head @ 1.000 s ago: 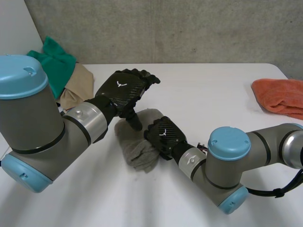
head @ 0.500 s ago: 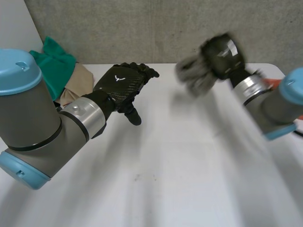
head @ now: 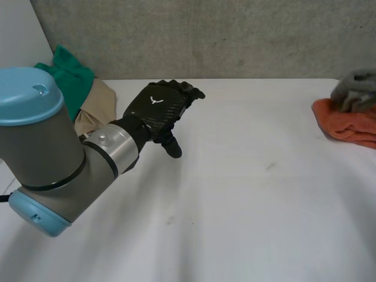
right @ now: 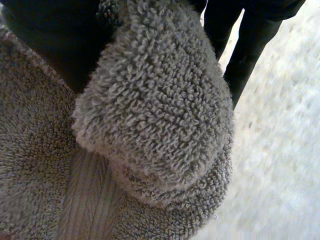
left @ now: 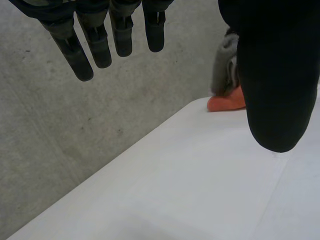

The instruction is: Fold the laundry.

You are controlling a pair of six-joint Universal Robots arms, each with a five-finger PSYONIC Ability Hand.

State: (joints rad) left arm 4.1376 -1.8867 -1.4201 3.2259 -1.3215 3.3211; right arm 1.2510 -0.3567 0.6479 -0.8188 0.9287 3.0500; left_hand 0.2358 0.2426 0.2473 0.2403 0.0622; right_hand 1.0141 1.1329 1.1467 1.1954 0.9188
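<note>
A folded grey terry towel (right: 150, 115) is bunched in my right hand (right: 45, 35), whose dark fingers (right: 250, 35) curl past its edge. In the head view the grey towel (head: 355, 89) hangs at the table's far right, just above a folded orange towel (head: 346, 120). My left hand (head: 155, 108) hovers over the table's left middle, fingers (left: 95, 40) straight and spread from the thumb (left: 275, 75), holding nothing. Beyond the thumb, the grey towel (left: 223, 65) and orange towel (left: 227, 102) show at the table's far edge.
A green cloth (head: 67, 79) and a beige cloth (head: 97, 108) are piled at the back left, behind my left arm. The white table (head: 235, 194) ends at a concrete wall along the back.
My right hand lifted the grey towel from the table's middle and swung it up and right to above the orange towel. My left hand has barely moved.
</note>
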